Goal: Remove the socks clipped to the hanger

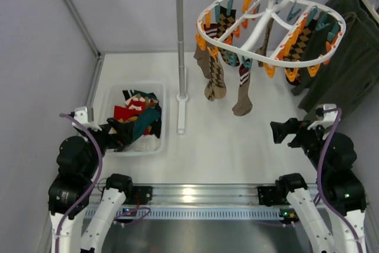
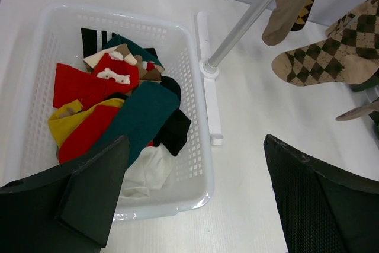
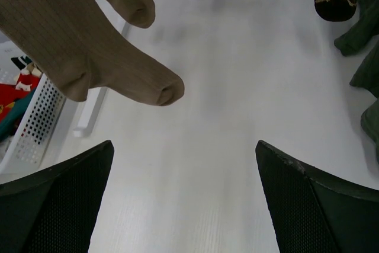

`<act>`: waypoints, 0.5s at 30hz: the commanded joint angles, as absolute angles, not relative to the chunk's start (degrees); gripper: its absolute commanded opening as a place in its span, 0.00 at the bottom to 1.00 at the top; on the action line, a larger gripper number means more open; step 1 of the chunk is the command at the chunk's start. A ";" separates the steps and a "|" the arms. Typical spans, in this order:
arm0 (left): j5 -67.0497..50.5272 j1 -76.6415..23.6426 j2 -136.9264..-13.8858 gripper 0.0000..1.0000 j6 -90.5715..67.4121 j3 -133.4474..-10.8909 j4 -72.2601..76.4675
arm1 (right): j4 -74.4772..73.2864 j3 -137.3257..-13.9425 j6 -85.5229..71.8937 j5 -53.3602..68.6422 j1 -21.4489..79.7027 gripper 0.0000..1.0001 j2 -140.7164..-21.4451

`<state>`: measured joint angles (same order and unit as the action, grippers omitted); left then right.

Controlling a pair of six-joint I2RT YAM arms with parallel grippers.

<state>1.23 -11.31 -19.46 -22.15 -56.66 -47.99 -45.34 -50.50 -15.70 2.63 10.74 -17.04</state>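
Nearest, the left end effector (image 2: 195, 167) is spread and empty over the basket (image 2: 198, 87), and the right end effector (image 3: 183, 173) is spread and empty high above the counter (image 3: 225, 117). Beyond, the socks (image 1: 216, 78) dangle from the hanger (image 1: 260, 31). It is probably best to pinch one just under its clip (image 1: 202, 44) and pull steadily downward.

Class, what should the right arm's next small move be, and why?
Probably lift the open, empty right hand toward the nearest tan sock: the brown and tan socks hang clipped on the white plastic oval hanger above it.
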 commanded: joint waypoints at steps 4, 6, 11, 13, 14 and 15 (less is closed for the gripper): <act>3.43 -11.43 -19.07 0.98 -23.56 -55.02 -44.82 | -40.52 -48.96 -19.68 0.35 11.69 0.99 -15.91; 3.78 -11.43 -20.30 0.99 -23.64 -54.76 -44.91 | -38.51 -48.17 -20.91 0.35 11.60 0.99 -15.03; 3.68 -11.43 -21.44 0.98 -24.87 -53.70 -44.56 | -27.71 -42.11 -23.20 16.05 11.69 1.00 -10.90; 3.87 -11.43 -21.53 0.99 -25.57 -52.92 -44.04 | -19.36 -37.98 -26.78 24.30 11.60 0.99 -11.68; 3.43 -11.51 -21.45 0.98 -25.75 -52.56 -43.77 | -16.81 -37.10 -28.02 26.17 11.69 0.99 -13.78; 3.25 -11.43 -21.18 0.99 -26.19 -52.21 -43.60 | -14.79 -35.78 -28.65 27.84 11.69 1.00 -15.10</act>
<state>2.90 -11.31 -20.78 -24.38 -53.17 -47.42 -27.94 -38.28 -23.88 16.80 10.76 -11.88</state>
